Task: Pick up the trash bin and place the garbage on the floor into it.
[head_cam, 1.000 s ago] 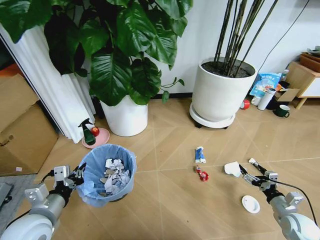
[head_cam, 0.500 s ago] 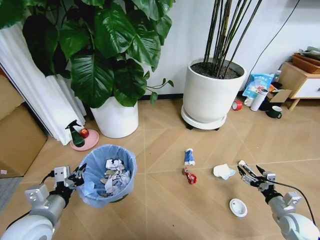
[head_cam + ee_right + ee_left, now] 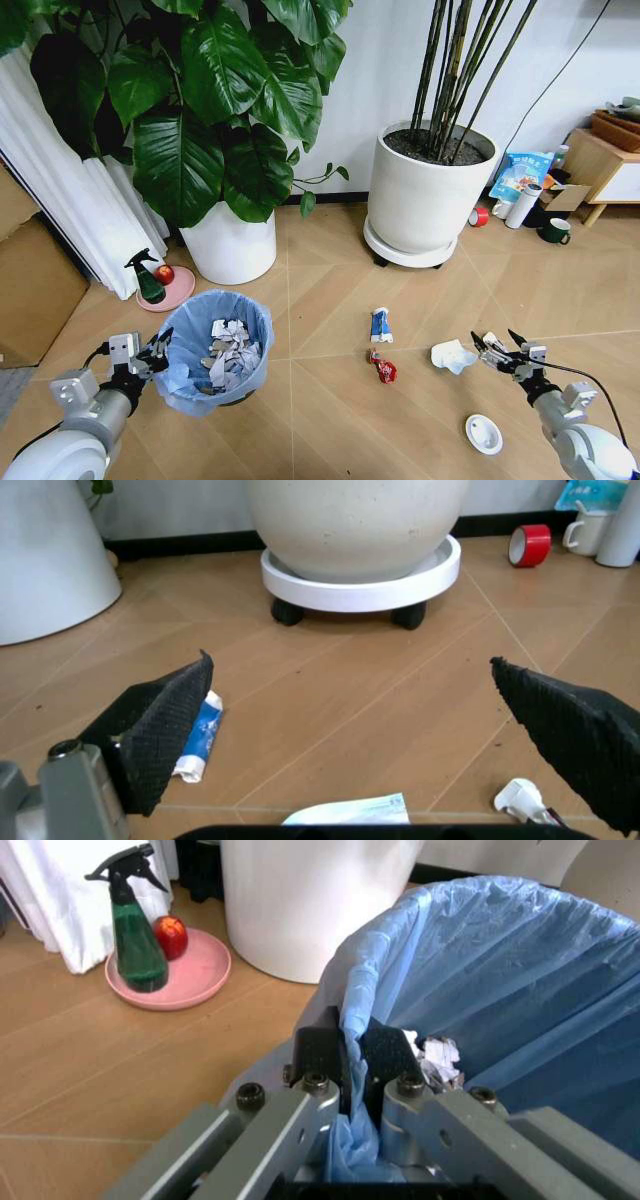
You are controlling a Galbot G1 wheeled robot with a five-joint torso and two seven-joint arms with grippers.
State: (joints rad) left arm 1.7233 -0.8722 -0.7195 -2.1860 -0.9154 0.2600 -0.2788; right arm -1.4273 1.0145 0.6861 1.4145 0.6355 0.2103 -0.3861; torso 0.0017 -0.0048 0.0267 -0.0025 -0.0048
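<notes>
Left wrist view: left gripper [image 3: 352, 1057] jaws clenched on trash bin [image 3: 520, 982] rim; right gripper [image 3: 499, 349] spread.

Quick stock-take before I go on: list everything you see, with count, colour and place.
trash bin: 1, blue-lined, floor left, scraps inside
blue-white packet: 1, floor centre
red wrapper: 1, below the packet
white tissue: 1, beside right tool
white disc: 1, floor lower right
spray bottle: 1, green, on pink dish
plant pots: 2, white, rear
red tape roll: 1, right rear
left tool: shut on bin rim
right tool: open, above floor
</notes>
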